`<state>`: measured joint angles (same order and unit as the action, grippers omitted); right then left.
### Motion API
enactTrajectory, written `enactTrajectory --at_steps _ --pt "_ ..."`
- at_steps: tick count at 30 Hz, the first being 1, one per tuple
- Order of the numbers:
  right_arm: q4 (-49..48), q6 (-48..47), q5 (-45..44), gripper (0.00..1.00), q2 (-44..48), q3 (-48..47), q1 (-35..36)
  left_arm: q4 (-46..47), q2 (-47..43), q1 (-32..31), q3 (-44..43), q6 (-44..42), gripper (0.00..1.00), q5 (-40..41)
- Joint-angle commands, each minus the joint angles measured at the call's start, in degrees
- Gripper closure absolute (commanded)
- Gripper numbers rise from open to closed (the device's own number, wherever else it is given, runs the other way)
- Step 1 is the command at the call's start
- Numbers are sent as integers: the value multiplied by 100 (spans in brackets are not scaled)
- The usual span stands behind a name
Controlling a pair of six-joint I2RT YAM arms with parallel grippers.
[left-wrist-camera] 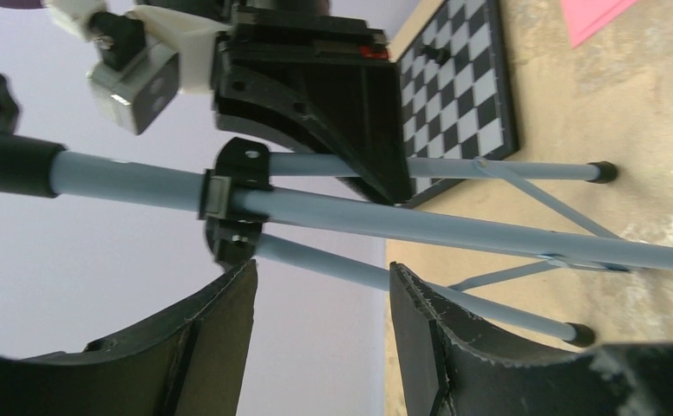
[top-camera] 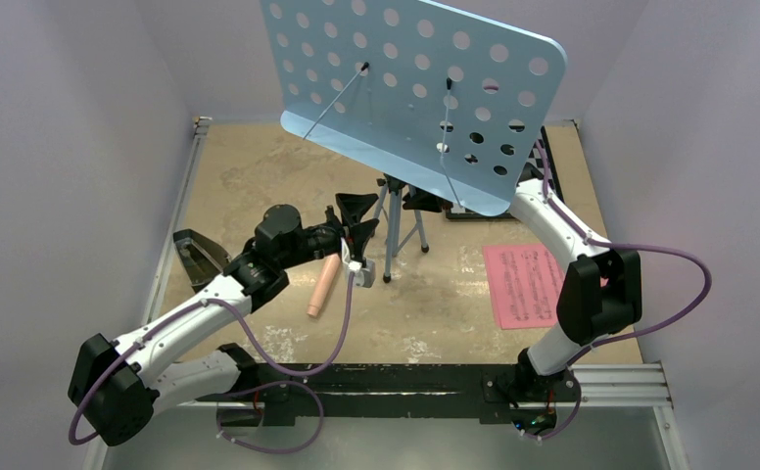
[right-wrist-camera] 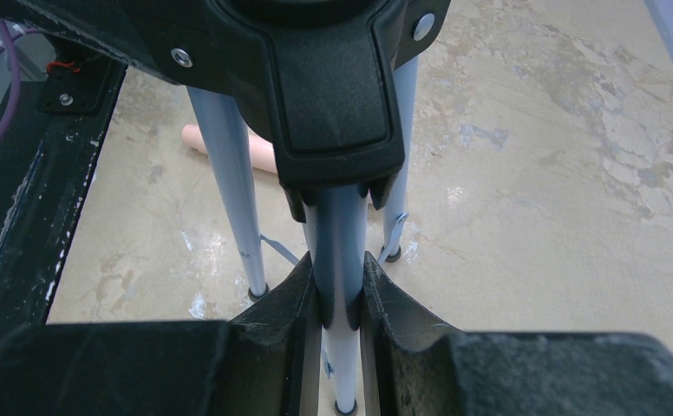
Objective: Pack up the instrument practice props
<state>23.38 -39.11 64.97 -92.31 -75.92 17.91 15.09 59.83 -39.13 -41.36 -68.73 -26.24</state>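
The light-blue perforated music stand (top-camera: 405, 88) stands on its tripod (top-camera: 396, 220) at mid table. My right gripper (right-wrist-camera: 340, 295) is shut on the tripod's centre pole (right-wrist-camera: 340, 234) just below its black hub; in the top view it (top-camera: 423, 201) is mostly hidden under the stand's desk. My left gripper (top-camera: 356, 223) is open just left of the tripod; its jaws (left-wrist-camera: 324, 295) stand wide with the pole (left-wrist-camera: 385, 221) beyond the tips, not touching. The peach-pink recorder (top-camera: 322, 286) lies below the left gripper. The pink sheet music (top-camera: 523, 284) lies at the right. The black metronome (top-camera: 198, 257) sits at the left edge.
A black-and-white chessboard (left-wrist-camera: 459, 95) lies at the back right, partly hidden behind the stand in the top view (top-camera: 545, 162). A black rail (top-camera: 405, 377) runs along the near edge. Grey walls enclose the table on three sides.
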Motion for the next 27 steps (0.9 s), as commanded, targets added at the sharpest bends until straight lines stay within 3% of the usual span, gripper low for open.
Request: enactTrajectory --at_steps 1,9,27 --pt "446 36 -406 100 -142 71 28 -496 18 11 -391 -114 40 -519" --pt "440 35 -406 100 -126 93 32 483 164 11 -201 -223 33 -420" --pt "490 35 -415 100 -199 16 35 1050 741 90 -456 -57 32 253"
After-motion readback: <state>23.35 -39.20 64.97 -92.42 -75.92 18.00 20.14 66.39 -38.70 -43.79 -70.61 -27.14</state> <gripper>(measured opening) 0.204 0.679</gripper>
